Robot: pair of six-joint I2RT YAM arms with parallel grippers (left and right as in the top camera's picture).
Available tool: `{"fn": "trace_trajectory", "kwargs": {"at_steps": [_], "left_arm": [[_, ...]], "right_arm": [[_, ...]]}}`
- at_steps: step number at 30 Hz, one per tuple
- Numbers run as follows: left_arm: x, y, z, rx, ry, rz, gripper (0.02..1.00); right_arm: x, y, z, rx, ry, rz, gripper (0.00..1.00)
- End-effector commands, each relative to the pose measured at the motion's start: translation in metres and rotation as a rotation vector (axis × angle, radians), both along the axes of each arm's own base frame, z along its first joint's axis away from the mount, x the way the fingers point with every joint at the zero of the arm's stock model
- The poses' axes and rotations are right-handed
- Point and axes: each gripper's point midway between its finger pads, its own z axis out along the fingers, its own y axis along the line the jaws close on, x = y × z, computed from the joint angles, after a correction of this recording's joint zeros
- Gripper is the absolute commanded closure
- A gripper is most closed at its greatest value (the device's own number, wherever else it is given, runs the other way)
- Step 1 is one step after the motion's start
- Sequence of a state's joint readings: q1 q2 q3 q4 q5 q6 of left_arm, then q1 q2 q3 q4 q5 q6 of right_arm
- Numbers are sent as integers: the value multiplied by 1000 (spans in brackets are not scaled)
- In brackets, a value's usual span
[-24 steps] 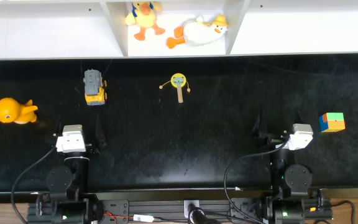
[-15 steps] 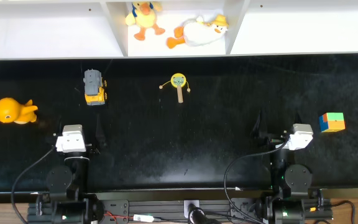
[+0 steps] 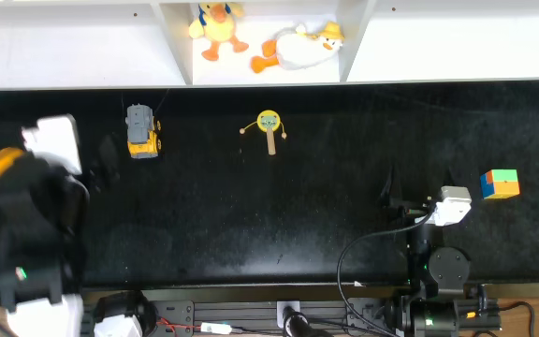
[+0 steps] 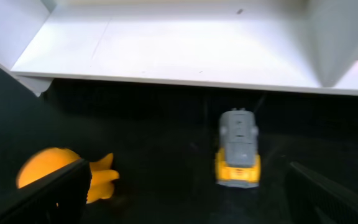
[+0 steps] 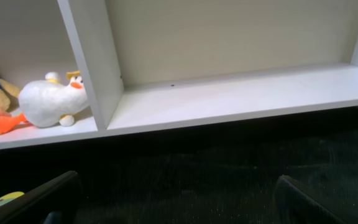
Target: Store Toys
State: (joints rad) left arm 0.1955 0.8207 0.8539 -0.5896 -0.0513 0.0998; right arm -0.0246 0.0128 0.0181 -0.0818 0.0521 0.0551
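left gripper (image 4: 185,202): fingers apart, near orange duck (image 4: 64,177) at worktop (image 3: 344,225) left edge
toy truck (image 3: 141,130): left, near shelf (image 3: 73,56)
rattle (image 3: 269,124): centre
cube (image 3: 500,183): right edge
right gripper (image 5: 173,202): fingers apart, holding nothing

Left arm (image 3: 34,220): lifted high, looms large at left side of top view, links stacked one over another. Left wrist camera housing (image 3: 54,140): white, at arm's upper end. Left gripper (image 4: 188,169): jaws spread wide, empty; dark fingers (image 4: 55,193) at either side of wrist view.

Right arm (image 3: 435,257): low, folded close over own base. Right wrist camera housing (image 3: 452,206): white, level. Right gripper (image 5: 178,179): jaws spread wide, empty.
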Motion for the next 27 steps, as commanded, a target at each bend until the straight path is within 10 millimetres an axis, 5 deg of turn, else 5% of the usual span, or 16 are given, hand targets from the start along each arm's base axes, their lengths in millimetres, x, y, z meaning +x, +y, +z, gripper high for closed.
{"fn": "trace_trajectory", "kwargs": {"at_steps": [1, 10, 17, 27], "left_arm": [[21, 23, 5, 15, 53, -78, 25], [-2, 78, 8, -58, 43, -93, 23], [-28, 101, -19, -92, 162, -2, 20], [-24, 148, -62, -47, 287, 45, 20]], "right_arm": [[0, 1, -3, -2, 0, 3, 7], [0, 0, -3, -2, 0, 3, 7], [0, 0, -3, -2, 0, 3, 5], [0, 1, -3, -2, 0, 3, 5]]}}
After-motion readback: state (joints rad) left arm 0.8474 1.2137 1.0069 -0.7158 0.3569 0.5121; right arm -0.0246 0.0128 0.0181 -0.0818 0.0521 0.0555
